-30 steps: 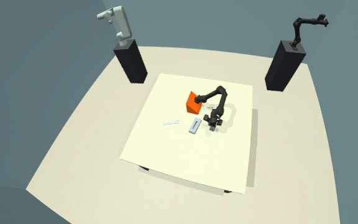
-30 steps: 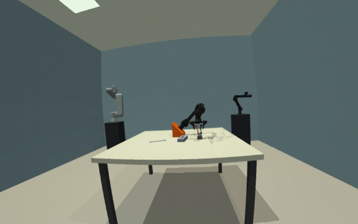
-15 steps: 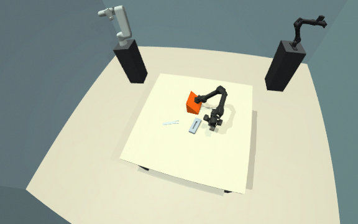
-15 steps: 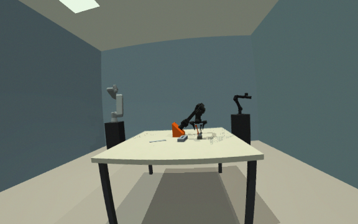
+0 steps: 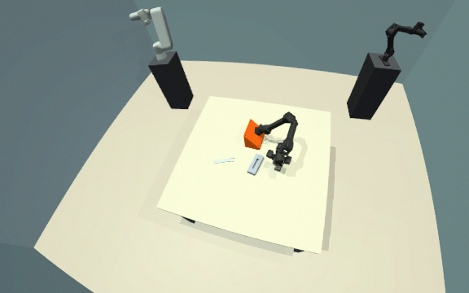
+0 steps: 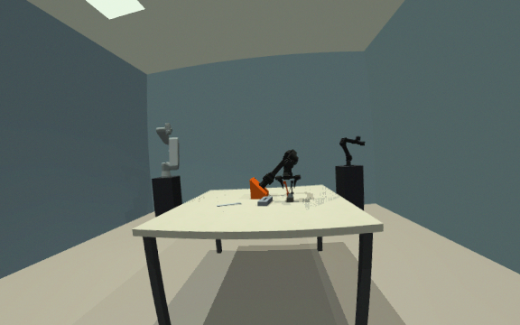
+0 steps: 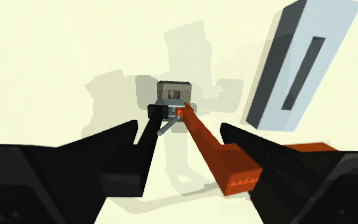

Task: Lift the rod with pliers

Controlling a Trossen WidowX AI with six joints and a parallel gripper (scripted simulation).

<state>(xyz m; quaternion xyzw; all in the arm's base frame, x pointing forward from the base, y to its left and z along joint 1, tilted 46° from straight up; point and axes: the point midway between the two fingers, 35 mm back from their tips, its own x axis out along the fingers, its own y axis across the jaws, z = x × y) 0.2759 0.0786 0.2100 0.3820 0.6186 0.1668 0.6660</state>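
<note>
Orange-handled pliers [image 6: 286, 187] [image 7: 205, 137] in holster [image 5: 278, 168] [image 6: 290, 198] [image 7: 174, 85], open gripper [image 5: 279, 159] [image 6: 288, 184] [image 7: 179, 125] above, slotted block [image 5: 252, 168] [image 6: 264, 202] [image 7: 330, 62], orange wedge [image 5: 252, 137] [image 6: 256, 190] [image 7: 310, 146] nearby

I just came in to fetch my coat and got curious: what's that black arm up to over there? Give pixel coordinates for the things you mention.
The arm's gripper [image 5: 278, 159] [image 6: 289, 180] [image 7: 179, 125] is open around the spread black and orange handles of the locking pliers [image 7: 242, 175], which stand head down in a small holster [image 6: 290, 198] [image 7: 175, 86]. It looks set to grasp them. The channel block [image 5: 252, 170] [image 6: 264, 201] [image 7: 266, 117] lies beside it, and the pliers are not in its slot yet. I can't make out the rod inside.
</note>
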